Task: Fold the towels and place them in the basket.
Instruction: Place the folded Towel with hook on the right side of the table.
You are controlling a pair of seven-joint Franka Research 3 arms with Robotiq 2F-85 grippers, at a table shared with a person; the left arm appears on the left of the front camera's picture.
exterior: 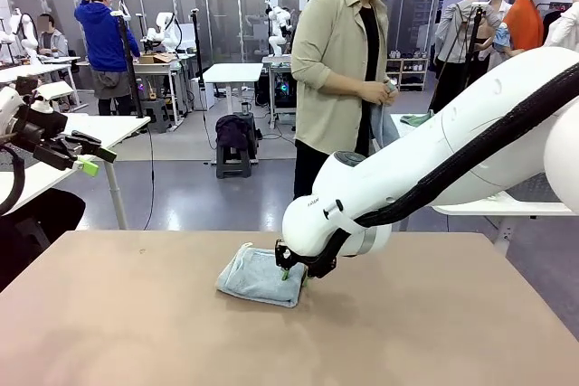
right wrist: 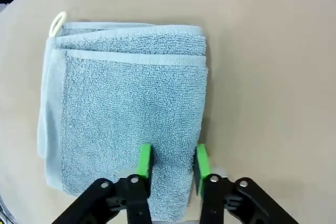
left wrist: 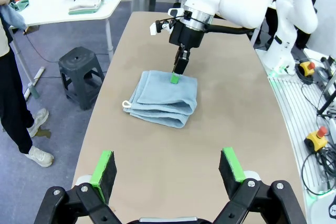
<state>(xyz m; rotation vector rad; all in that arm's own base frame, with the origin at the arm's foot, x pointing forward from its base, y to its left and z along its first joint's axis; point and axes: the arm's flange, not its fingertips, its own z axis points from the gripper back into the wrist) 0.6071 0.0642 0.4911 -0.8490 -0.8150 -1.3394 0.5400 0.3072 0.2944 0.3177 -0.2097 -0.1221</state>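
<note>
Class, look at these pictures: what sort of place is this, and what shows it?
Probably a robotics lab: the right end effector is closing on a towel on a table; emergency-stop buttons and cables lie alongside.

Folded blue-grey towel (exterior: 258,276) flat on table (exterior: 136,332)

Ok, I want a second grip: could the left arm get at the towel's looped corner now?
Probably yes. The left gripper is open, bare table lies between it and the towel, and the loop sits at the corner away from the right gripper, closing on the far edge.
</note>
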